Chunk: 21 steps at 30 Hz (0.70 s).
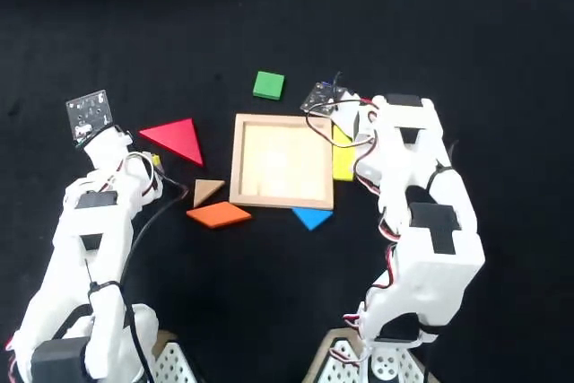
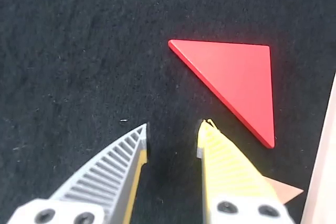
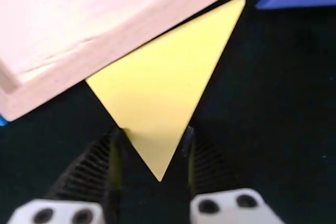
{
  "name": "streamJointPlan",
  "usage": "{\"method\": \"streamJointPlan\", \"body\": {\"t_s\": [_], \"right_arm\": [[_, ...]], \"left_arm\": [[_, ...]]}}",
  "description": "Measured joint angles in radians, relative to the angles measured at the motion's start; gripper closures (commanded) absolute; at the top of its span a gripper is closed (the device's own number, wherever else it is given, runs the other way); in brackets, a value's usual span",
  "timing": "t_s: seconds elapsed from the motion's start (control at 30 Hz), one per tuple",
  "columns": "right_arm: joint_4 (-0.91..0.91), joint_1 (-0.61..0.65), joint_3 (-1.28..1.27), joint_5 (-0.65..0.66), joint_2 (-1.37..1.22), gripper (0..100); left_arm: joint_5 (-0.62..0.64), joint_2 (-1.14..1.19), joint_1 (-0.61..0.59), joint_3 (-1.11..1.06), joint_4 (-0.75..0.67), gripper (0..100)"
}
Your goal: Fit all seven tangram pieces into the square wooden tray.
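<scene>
My left gripper (image 2: 173, 132) hangs over the black cloth (image 2: 79, 35) with its fingers spread and nothing between them, just short of the big flat red triangle (image 2: 236, 80). My right gripper (image 3: 152, 140) is closed on one sharp corner of the flat yellow triangle (image 3: 168, 87), a finger against each edge. That piece lies on the cloth, hard against the right-hand wall of the square wooden tray (image 1: 281, 203). Nearest my bases lie the orange parallelogram (image 1: 219, 214) and the small blue triangle (image 1: 312, 217), both just outside the tray's near edge. The small tan wooden triangle (image 1: 207, 191) sits just beside the orange piece, by the tray's left wall. The red triangle lies left of the tray, a little apart. Farthest off, the green square (image 1: 268, 85) sits beyond the tray's far edge.
</scene>
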<state>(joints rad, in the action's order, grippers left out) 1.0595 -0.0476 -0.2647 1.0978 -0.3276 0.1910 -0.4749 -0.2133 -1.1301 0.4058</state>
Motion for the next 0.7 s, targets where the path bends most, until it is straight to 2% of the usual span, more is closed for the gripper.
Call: {"method": "streamJointPlan", "body": {"t_s": [0.17,0.27,0.5,0.7], "right_arm": [[0.006,-0.012,0.035,0.000,-0.003,97.6],[0.006,-0.074,0.086,0.005,-0.003,97.7],[0.006,-0.215,0.172,0.106,-0.003,97.7],[0.114,-0.215,0.172,0.170,-0.003,97.3]], "left_arm": [[0.000,0.000,0.000,0.000,0.000,83],[0.000,0.000,0.000,0.000,0.000,83],[0.000,0.000,0.000,0.000,0.000,83],[0.000,0.000,0.000,0.000,0.000,84]]}}
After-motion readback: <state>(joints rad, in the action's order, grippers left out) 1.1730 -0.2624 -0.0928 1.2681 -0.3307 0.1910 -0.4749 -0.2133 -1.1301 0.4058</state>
